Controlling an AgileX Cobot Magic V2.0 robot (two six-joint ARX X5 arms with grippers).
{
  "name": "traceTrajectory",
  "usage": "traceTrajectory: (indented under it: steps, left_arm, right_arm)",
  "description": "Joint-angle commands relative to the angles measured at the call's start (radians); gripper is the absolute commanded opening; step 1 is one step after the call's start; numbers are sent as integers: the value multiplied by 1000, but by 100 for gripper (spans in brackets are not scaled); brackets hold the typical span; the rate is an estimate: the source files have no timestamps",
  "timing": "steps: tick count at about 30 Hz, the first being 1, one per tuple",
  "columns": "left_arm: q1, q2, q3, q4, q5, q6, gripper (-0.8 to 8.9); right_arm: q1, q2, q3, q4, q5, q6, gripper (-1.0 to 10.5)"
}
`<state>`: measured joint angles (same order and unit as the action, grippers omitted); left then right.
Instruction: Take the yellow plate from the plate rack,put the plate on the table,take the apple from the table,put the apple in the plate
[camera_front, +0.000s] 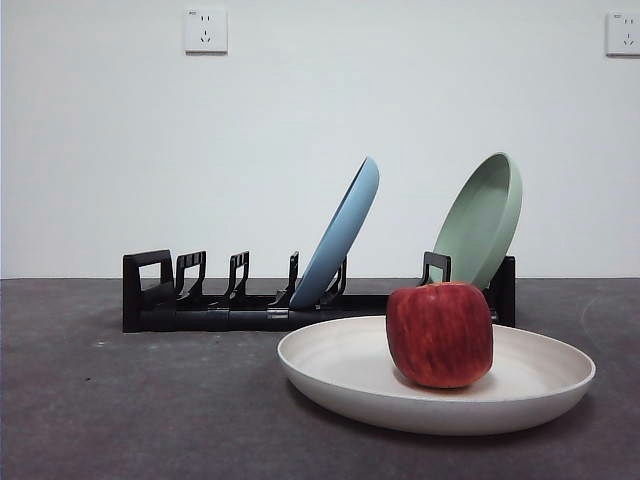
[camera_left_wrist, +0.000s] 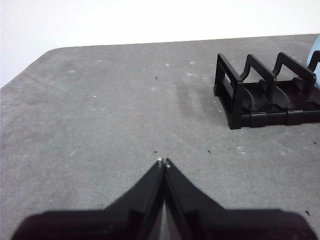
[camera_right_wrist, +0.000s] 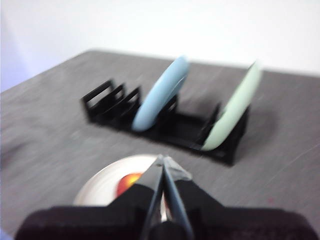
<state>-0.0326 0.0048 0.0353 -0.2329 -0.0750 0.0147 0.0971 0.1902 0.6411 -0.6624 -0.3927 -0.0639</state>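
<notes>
Red apple (camera_front: 440, 334) sits in the yellow plate (camera_front: 340, 370); right claw (camera_right_wrist: 163, 161) hangs clenched above, left claw (camera_left_wrist: 163, 162) clenched.

A bare test room or lab setup is suggested rather than a home kitchen. A plain white wall (camera_front: 300, 150) fitted with two sockets (camera_front: 205, 31) is seen behind a dark grey worktop (camera_front: 120, 400), on which a black plate rack (camera_front: 230, 300) with dishes is set.

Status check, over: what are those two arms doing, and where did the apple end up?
Left end effector shut, empty. Right end effector shut, empty. Apple in yellow plate on table. Nothing obstructing.
</notes>
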Motion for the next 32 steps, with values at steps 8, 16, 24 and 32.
traceTrajectory:
  steps: [8,16,24,32]
  left_arm:
    - [5,-3,-13,3,1,-5,-3]
    - [5,-3,-13,3,1,-5,-3]
    - [5,-3,-13,3,1,-5,-3]
    - [5,-3,-13,3,1,-5,-3]
  right_arm:
    - [-45,-155,-448,446,43,43,1]
    - [-45,-189,-594,523,168,66,1]
    - [-45,-189,-636,495,166,73,1]
    - [-44,-189,-636,499,164,74,1]
